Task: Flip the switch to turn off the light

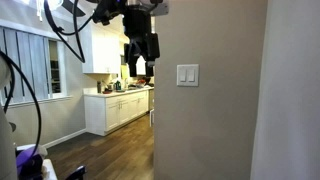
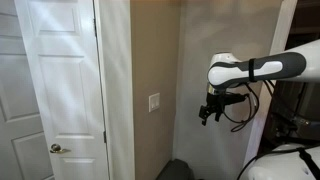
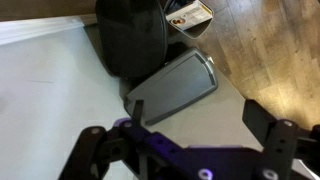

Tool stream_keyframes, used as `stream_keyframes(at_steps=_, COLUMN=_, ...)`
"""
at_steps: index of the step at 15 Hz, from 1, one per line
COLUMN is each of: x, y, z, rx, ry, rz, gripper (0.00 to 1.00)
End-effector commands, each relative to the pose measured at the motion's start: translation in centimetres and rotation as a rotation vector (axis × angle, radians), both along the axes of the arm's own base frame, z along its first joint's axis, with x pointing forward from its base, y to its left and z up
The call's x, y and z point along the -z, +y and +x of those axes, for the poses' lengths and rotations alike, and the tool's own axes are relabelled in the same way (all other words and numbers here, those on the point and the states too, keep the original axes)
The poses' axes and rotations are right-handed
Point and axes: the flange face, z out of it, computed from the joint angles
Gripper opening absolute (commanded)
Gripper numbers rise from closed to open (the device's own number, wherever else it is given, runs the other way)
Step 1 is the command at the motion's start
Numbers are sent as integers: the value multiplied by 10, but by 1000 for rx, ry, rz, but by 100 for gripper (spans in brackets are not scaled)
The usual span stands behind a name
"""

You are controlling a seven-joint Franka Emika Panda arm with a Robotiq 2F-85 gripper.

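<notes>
The step in hand is the approach: the gripper [image 1: 140, 52] hangs in open air, apart from the wall [image 1: 215, 130], and touches nothing. The light switch [image 1: 187, 74] sits on a pale plate on that wall; in an exterior view it [image 2: 154, 101] shows on the narrow strip of wall just beside the white door [image 2: 60, 80], with the gripper [image 2: 207, 113] well apart from it and a little lower. The wrist view shows the fingers [image 3: 90, 150] spread wide with nothing between them, so the gripper [image 3: 185, 150] is released and empty; that camera looks down on a dark bin [image 3: 130, 35] and the wood floor [image 3: 270, 50], and the switch is not in its picture. Which way the rocker is set is too small to tell.

Judging from this, the task is not yet begun in earnest. The next move calls for carrying the arm toward the wall until one fingertip stands level with the plate, then a short, gentle push on the rocker; a closed or narrowed gripper would probably give a firmer point of contact than the spread fingers, and the push should stay light so that the arm does not jam against the wall.
</notes>
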Motion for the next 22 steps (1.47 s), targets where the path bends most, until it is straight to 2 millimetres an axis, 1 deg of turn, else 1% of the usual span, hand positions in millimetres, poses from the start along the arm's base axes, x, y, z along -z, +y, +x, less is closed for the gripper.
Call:
stream_keyframes(at_steps=1, x=-1, y=0, z=0, rx=0, ry=1, rz=0, gripper=100)
stream_keyframes(at_steps=8, x=-1, y=0, z=0, rx=0, ry=1, rz=0, gripper=100)
stream_keyframes(at_steps=9, x=-2, y=-1, z=3, rx=15, ry=-17, rz=9, gripper=100)
stream_keyframes(at_steps=10, x=-7, y=-2, z=13, rx=60, ry=-43, rz=39, gripper=75)
stream_keyframes(at_steps=11, x=-12, y=-5, z=24, rx=115, ry=-74, rz=71, gripper=73)
stream_keyframes(at_steps=13, x=-21, y=-7, z=49, rx=205, ry=-133, rz=136, gripper=60)
stream_keyframes(at_steps=14, x=-25, y=-9, z=67, rx=250, ry=-162, rz=166, gripper=53)
stream_keyframes(at_steps=15, x=-27, y=-12, z=78, rx=293, ry=-202, rz=193, gripper=47)
stream_keyframes(at_steps=18, x=-26, y=-24, z=117, rx=431, ry=-295, rz=263, gripper=26)
stream_keyframes(at_steps=22, x=-19, y=-30, z=157, rx=619, ry=-353, rz=355, gripper=2)
